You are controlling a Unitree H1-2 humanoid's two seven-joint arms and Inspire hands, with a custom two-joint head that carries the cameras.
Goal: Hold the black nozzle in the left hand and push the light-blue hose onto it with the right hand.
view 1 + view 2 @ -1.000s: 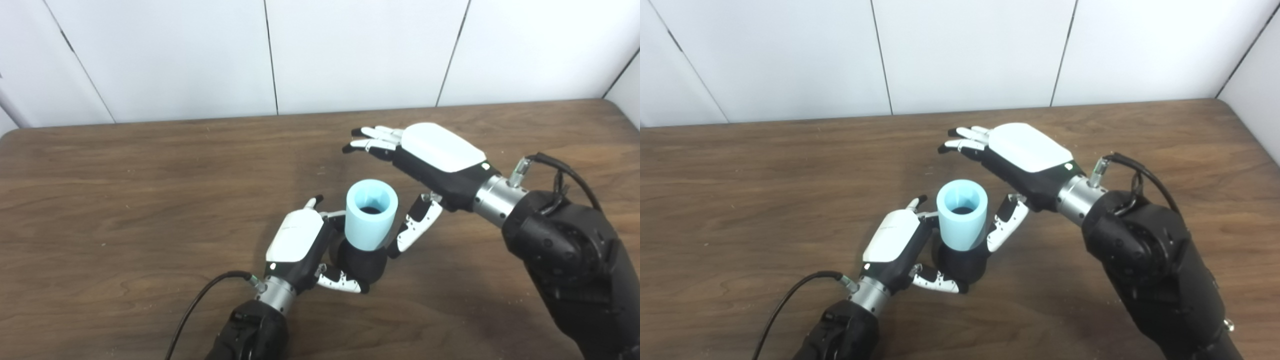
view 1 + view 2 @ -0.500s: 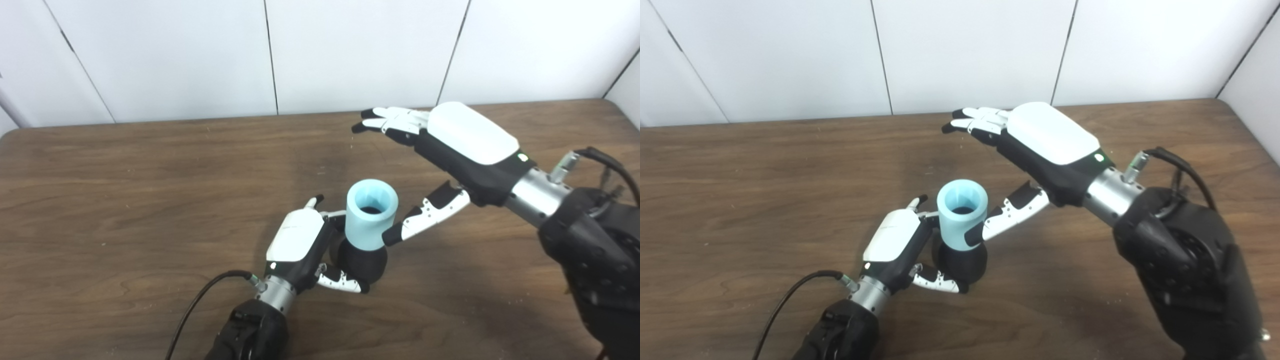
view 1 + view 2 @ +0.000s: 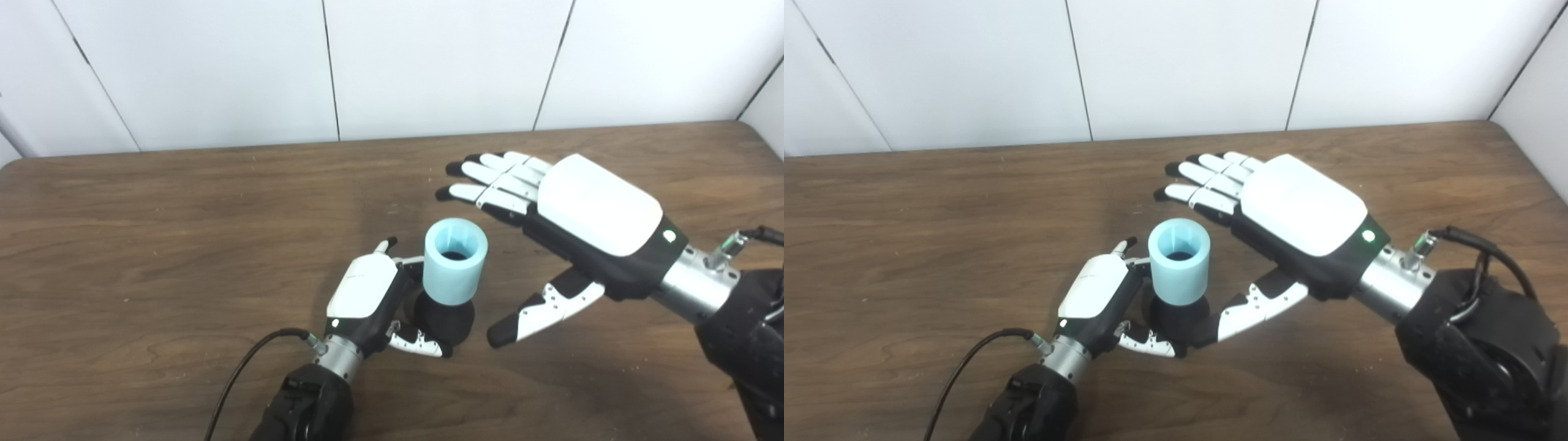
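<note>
Left robot hand [image 3: 367,300] grips the black nozzle [image 3: 442,318] upright on the tabletop [image 3: 153,245]; the light-blue hose [image 3: 454,262] already sits on it; right robot hand [image 3: 588,220] hovers beside, fingers spread, holding nothing; apparently pressing the hose down remains.

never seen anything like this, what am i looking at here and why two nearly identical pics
This is a humanoid robot with two arms, seen through two cameras side by side on its head, so both pictures show one scene from slightly different spots. It works at a brown wooden table. The left hand is closed around a black nozzle standing on the table. A short light-blue hose sits upright on top of the nozzle. The right hand is open and holds nothing, fingers spread, beside the hose without touching it. A black cable runs from the left wrist.
</note>
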